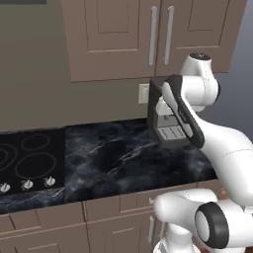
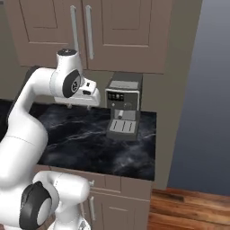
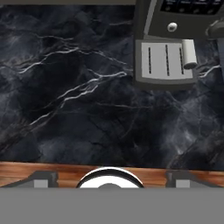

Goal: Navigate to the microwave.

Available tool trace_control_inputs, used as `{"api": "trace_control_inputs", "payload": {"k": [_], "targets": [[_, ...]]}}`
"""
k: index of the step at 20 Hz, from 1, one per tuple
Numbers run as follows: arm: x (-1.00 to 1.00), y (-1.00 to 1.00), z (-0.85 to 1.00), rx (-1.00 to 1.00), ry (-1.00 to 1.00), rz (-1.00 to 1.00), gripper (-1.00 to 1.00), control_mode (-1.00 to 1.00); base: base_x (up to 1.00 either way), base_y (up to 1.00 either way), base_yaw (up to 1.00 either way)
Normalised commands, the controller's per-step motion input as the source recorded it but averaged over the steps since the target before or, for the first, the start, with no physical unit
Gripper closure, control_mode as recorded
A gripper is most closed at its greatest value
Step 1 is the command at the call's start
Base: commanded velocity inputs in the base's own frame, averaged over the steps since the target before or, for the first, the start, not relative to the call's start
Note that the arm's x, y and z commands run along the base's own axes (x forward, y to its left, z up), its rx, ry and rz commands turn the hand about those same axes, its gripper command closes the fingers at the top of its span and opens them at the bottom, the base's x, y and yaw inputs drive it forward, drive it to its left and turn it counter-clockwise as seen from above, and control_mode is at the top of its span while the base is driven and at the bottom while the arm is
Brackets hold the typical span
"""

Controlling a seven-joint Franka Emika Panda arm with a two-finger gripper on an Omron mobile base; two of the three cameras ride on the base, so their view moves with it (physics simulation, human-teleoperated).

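The microwave is out of view. My arm is folded over a black marble counter (image 1: 113, 158), and the hand hangs above the counter's right part, pointing down at it. In the hand view the two dark fingertips (image 3: 42, 177) stand far apart at the bottom, so my gripper (image 3: 111, 177) is open with nothing between them. From the right base view the gripper (image 2: 83, 104) sits just left of a coffee machine (image 2: 122, 108).
The grey coffee machine (image 1: 168, 126) stands at the counter's back right. A black cooktop with knobs (image 1: 29, 158) lies at the left. Brown wall cabinets (image 1: 123, 34) hang above, drawers below. The counter ends at the right, beside wooden floor (image 2: 188, 211) and a blue-grey wall (image 2: 202, 90).
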Motion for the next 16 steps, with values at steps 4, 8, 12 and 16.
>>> {"api": "trace_control_inputs", "payload": {"k": [4, 8, 12, 16], "targets": [[0.0, 0.0, 0.0, 0.0, 0.0, 0.0, -1.0, 1.0, -0.14, -0.26, -0.51], [0.0, 0.0, 0.0, 0.0, 0.0, 0.0, -1.0, 1.0, -0.05, -0.4, -0.64], [0.0, 0.0, 0.0, 0.0, 0.0, 0.0, -1.0, 1.0, 0.04, -0.42, -0.76], [0.0, 0.0, 0.0, 0.0, 0.0, 0.0, -1.0, 1.0, 0.21, -0.53, -0.83]]}}
